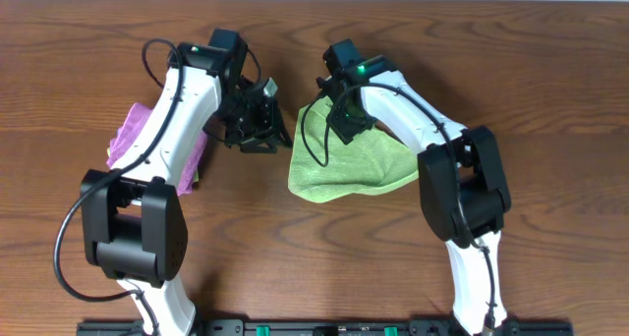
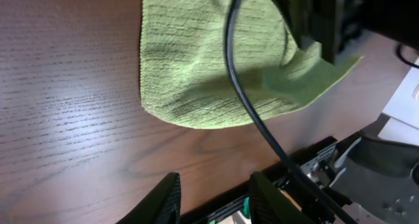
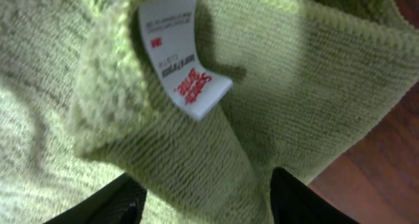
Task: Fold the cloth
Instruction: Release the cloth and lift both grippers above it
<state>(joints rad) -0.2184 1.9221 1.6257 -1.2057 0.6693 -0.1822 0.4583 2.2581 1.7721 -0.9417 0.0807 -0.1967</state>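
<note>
The lime-green cloth [image 1: 344,164] lies rumpled on the wooden table, its upper part bunched up under my right gripper [image 1: 346,120]. In the right wrist view a thick fold of the cloth [image 3: 196,152] with a white label [image 3: 180,54] fills the gap between the two fingers, and my right gripper [image 3: 206,204] is open around it. My left gripper [image 1: 257,130] hovers over bare wood just left of the cloth. In the left wrist view the left gripper [image 2: 215,201] is open with nothing between its fingers, and the cloth [image 2: 196,67] lies ahead of it.
A purple-pink cloth bundle [image 1: 126,135] lies at the left, partly under the left arm. A black cable [image 2: 255,112] of the right arm crosses in front of the left wrist camera. A black rail [image 1: 324,326] runs along the table's front edge.
</note>
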